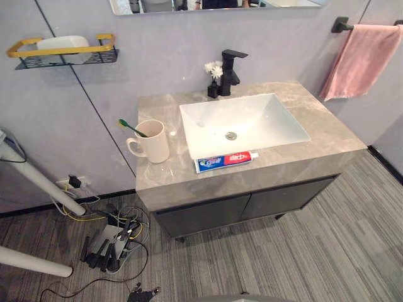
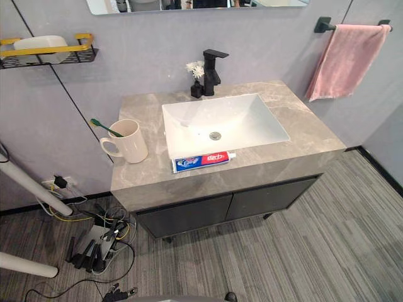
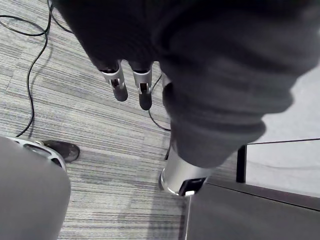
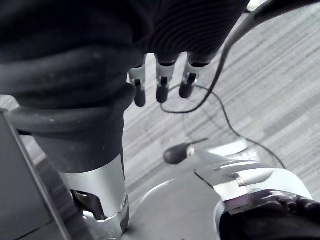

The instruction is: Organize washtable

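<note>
Toothpaste tube lies flat on the counter's narrow front strip, just beside the basin's near rim. Mug with green toothbrush stands left of the basin, near the counter's left edge. We note bare counter right of the basin. Left hand and right hand hang over the floor, fingers straight, holding nothing.

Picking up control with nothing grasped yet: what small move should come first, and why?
Probably lift the right hand toward the blue-and-red toothpaste tube: it lies loose on the grey marble counter before the white basin, while the green toothbrush already stands in the cream mug.
</note>
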